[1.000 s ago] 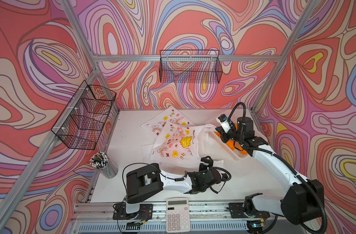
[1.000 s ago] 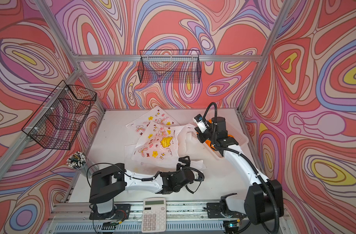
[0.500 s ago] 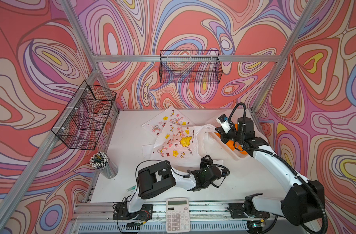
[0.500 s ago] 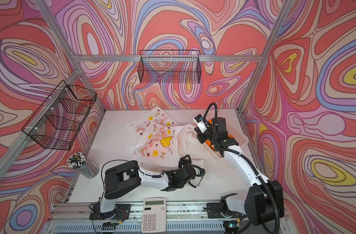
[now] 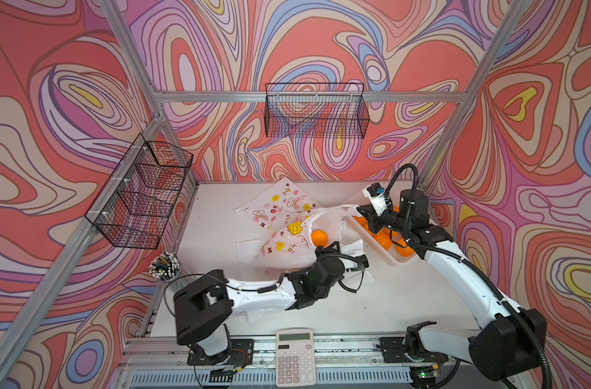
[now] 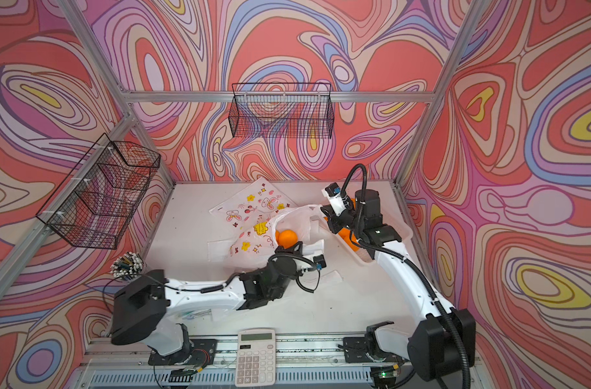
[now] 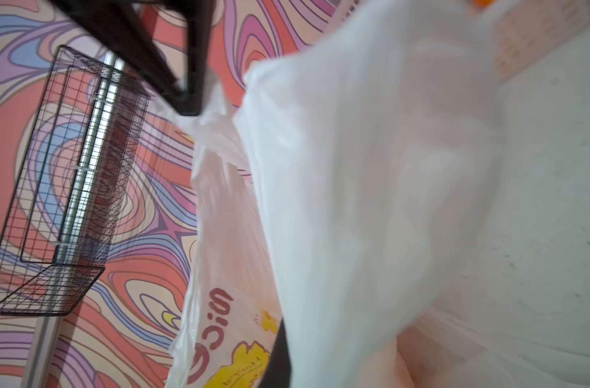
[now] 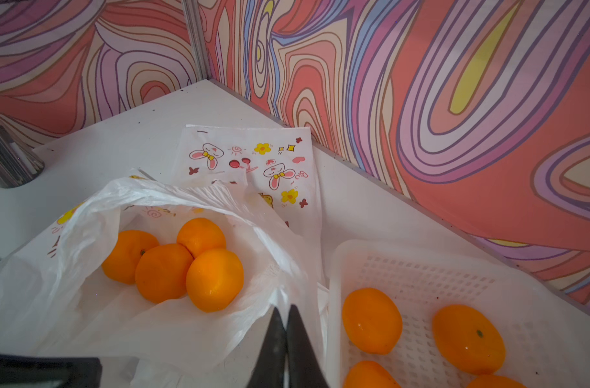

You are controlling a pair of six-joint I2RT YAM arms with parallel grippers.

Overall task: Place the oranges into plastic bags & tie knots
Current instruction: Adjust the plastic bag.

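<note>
All four oranges [image 8: 162, 272] inside the bag [image 8: 172, 332] show only from the right wrist view. Left gripper [image 7: 187, 104] and right gripper [image 8: 284, 312] clamp its rim.

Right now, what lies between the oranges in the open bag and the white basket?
Only the white side wall of the open bag, pinched by the shut right gripper; the right wrist view shows it.

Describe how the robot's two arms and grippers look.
The left arm and right arm have white shells with black joints and bases. Black ribbed cables loop along them. The left gripper and right gripper are black; fingers taper to points.
</note>
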